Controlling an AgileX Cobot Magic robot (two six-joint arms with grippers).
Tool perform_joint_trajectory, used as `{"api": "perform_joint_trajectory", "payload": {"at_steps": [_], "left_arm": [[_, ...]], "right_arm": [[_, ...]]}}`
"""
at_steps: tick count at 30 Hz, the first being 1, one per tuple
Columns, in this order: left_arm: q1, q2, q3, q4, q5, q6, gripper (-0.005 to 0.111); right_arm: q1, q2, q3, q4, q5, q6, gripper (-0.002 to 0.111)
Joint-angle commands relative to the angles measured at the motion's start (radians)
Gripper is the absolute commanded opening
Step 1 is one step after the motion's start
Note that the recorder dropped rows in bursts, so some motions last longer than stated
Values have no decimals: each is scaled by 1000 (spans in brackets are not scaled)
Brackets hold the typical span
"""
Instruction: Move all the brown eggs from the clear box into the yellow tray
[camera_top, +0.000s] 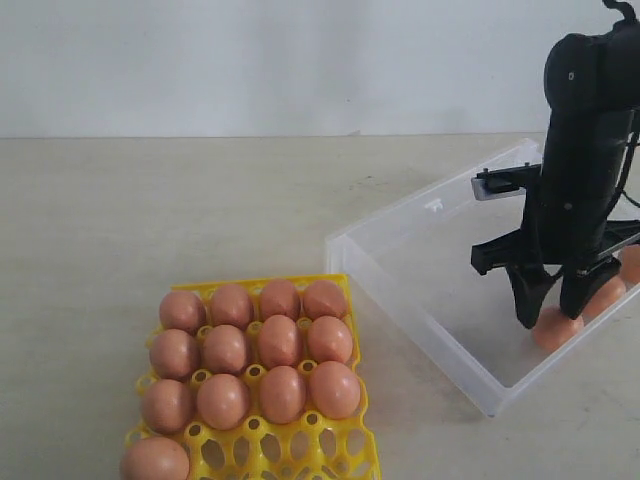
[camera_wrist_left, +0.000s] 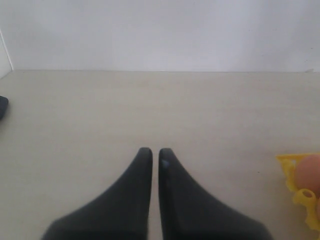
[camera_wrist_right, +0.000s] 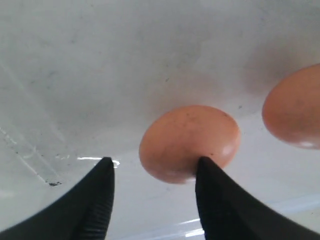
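My right gripper (camera_top: 550, 317) stands with its black jaws parted and empty, low inside the clear shallow plastic box (camera_top: 430, 250) at the right of the exterior view, one tip over and the other off to the side of one smooth reddish-brown egg (camera_top: 556, 332) on the box floor, with two more eggs (camera_top: 605, 296) beside it at the frame's right edge. My left gripper (camera_wrist_left: 155, 150) has its jaws closed on nothing above the bare pale table (camera_wrist_left: 150, 100). The bright yellow lattice egg tray (camera_top: 262, 445) sits at lower left, carrying thirteen brown eggs (camera_top: 279, 340).
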Motion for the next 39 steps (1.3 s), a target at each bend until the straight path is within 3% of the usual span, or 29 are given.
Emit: {"api": "perform_joint_trajectory", "payload": {"at_steps": [1,12,27,33,39], "left_arm": [[3,-2,-1,-5,-4,7,4],[3,-2,-1,-5,-4,7,4],[3,-2,-1,-5,-4,7,4],[3,-2,-1,-5,-4,7,4],[3,-2,-1,-5,-4,7,4]], "right_arm": [[0,37,2,-6,1,8,45],[0,80,-5,-17,-199,-77,45],[0,62,-16,-17,-180,-130,45],[0,-6,-114,5,4,96,45],[2,-8,-114,56,4,96,45]]}}
